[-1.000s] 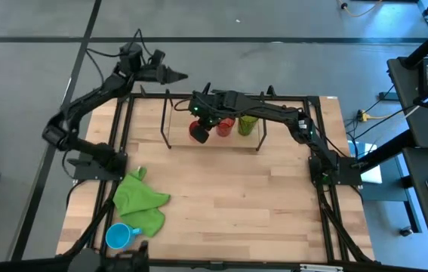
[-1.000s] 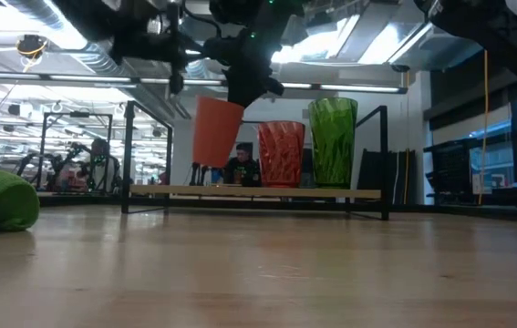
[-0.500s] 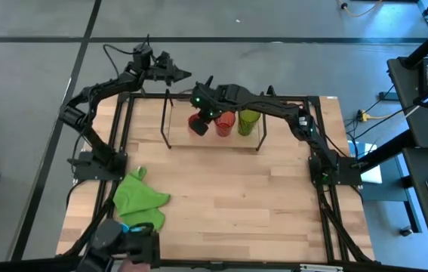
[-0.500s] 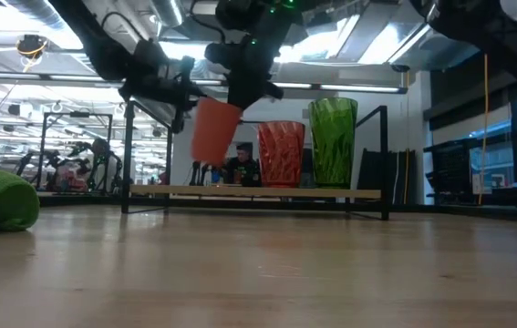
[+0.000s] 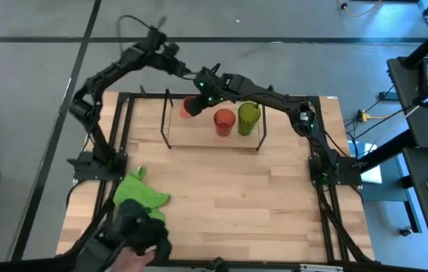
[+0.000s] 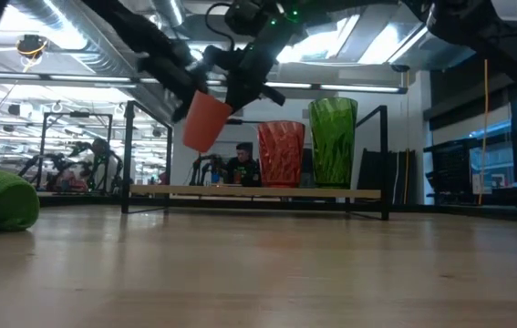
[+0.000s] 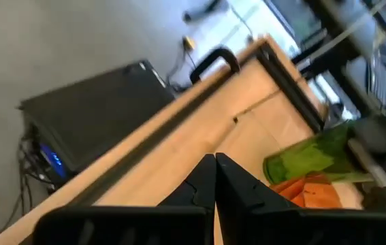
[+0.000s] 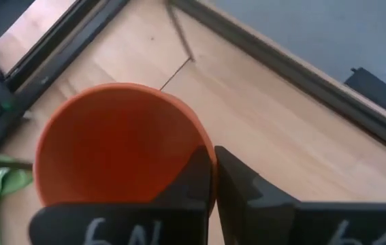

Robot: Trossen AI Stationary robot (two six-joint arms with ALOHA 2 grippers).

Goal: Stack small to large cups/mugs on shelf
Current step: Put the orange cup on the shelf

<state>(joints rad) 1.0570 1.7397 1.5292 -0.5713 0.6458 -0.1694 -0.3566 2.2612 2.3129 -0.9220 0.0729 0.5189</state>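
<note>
My right gripper (image 5: 199, 101) is shut on the small red cup (image 5: 189, 108), held in the air over the left end of the shelf (image 6: 258, 192). The cup also shows tilted in the low view (image 6: 205, 121). The red-orange tumbler (image 5: 224, 121) and the green tumbler (image 5: 248, 117) stand upright side by side on the shelf's wooden base. My left gripper (image 5: 186, 71) is shut and empty, raised beyond the shelf's far side, close to the cup. The light-blue mug does not show. My right gripper pinches the red cup's rim (image 8: 207, 155), one finger inside the mouth and one outside the wall. The fingers come from above, slanting from the table's right. The cup hangs below them, clear of the shelf, its bottom tilted toward the table's left (image 6: 194, 137).
A bright green cloth (image 5: 142, 198) lies near the table's left edge. A person's dark shape (image 5: 134, 238) leans in at the near left corner. The black frame (image 5: 327, 151) runs around the tabletop. Bare wood lies between shelf and near edge.
My right gripper has carried the red cup up and toward the far edge, tipping its bottom toward the left. My left arm has swung lower, its gripper nearer the cup. A person has come in over the near left corner, covering the spot where the blue mug lay.
</note>
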